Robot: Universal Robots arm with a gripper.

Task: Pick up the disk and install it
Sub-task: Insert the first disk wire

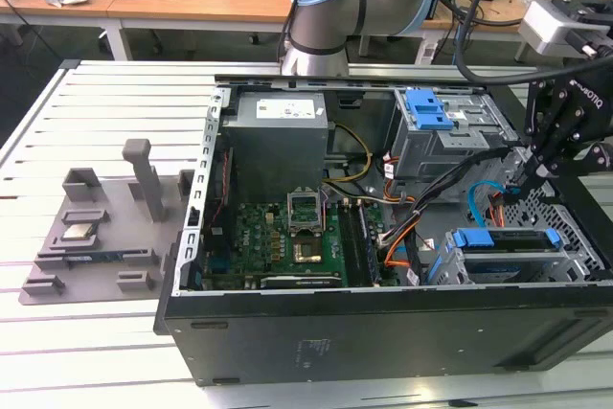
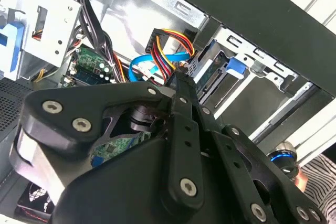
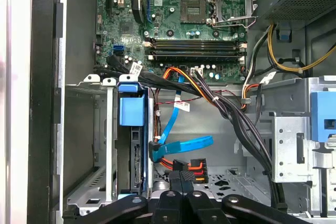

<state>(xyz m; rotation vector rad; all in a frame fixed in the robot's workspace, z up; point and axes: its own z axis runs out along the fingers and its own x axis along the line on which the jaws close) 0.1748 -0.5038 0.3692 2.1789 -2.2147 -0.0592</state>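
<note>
The flat silver metal disk in its blue plastic bracket (image 3: 132, 129) sits slotted in its bay; it looks stiff, heavyish and fragile, so I'd grab the bracket edges. The black gripper (image 3: 181, 179) hovers near it, can't tell how open.

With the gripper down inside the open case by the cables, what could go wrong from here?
1. The black gripper sits close to the blue flat data cable and the orange-red-yellow power wires; it might snag them.
2. The blue-bracketed silver disk stands in the grey drive bay; a tug on those cables could disturb it.

Disk (image 3: 137, 145) mostly hidden in bay
</note>
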